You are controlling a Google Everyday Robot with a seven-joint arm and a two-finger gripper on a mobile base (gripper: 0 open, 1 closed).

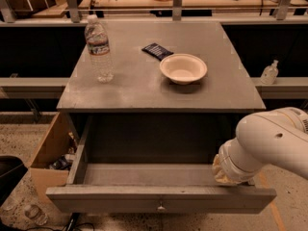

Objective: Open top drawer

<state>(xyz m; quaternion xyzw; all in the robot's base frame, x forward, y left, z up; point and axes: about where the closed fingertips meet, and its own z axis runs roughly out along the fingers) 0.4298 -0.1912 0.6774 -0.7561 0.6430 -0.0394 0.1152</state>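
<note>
The top drawer (120,198) is a wide dull grey drawer with a small round centre knob (160,207). It stands pulled far out of the grey cabinet (144,93), and its plain grey box interior (144,173) shows. My gripper (225,171) is at the end of the white arm (274,143). It reaches down inside the drawer's right end, just behind the front panel. The wrist leaves the gripper's fingers in view. The two lower drawers are hidden under the open one.
On the cabinet top stand a clear water bottle (98,49), a cream bowl (183,68) and a dark flat packet (157,51). An open cardboard box (50,148) sits at the left of the cabinet. A small sanitiser bottle (269,72) stands on the right ledge.
</note>
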